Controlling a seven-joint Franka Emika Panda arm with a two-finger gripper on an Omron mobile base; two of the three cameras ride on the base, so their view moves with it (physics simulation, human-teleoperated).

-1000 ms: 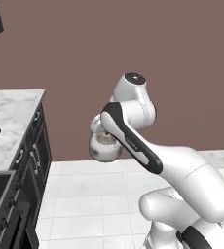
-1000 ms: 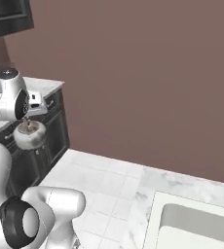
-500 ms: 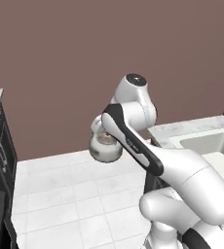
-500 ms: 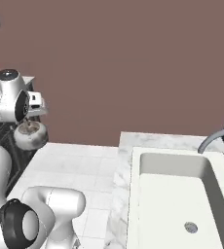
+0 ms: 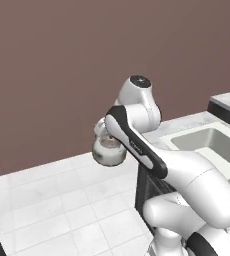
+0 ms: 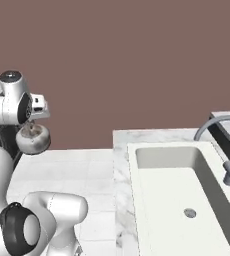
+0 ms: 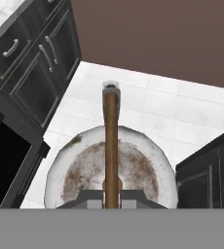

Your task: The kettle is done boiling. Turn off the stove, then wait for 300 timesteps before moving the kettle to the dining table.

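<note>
The tool [image 7: 112,198] grips the brown handle [image 7: 111,141] of the kettle [image 5: 108,150], which hangs above the white tiled floor [image 5: 57,210], beside the sink [image 6: 182,190].

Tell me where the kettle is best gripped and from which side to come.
Grip the kettle by its thin brown arched handle, at the crown, coming from straight above. The bar spans the lid's middle, so the squat body hangs level beneath. The pincer is shut on it exactly that way, carrying it over the floor.
</note>
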